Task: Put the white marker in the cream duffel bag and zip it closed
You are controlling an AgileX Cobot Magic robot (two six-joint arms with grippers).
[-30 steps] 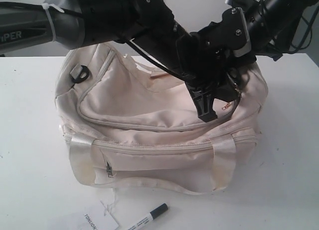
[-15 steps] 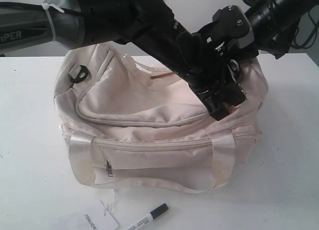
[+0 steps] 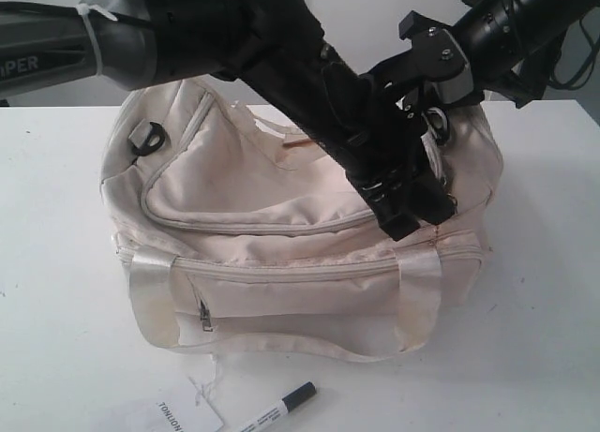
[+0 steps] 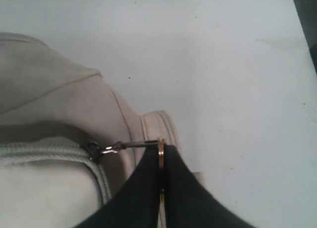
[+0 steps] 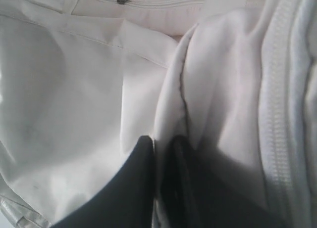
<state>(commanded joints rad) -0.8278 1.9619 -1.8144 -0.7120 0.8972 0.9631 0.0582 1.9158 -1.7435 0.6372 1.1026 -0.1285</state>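
left gripper [image 4: 162,163] clamps gold ring pull [image 4: 160,144] | right gripper [image 5: 162,144] pinches cream duffel bag [image 3: 281,254] fold | white marker [image 3: 279,409] lies on table [image 3: 534,338]

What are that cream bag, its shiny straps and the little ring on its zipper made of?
The cream duffel bag looks like soft, matte cloth: it creases and sags. Its strap handles seem to be satin-like ribbon, as they catch the light. The ring pull looks like glossy gold-coloured metal; solid or plated, I cannot tell.
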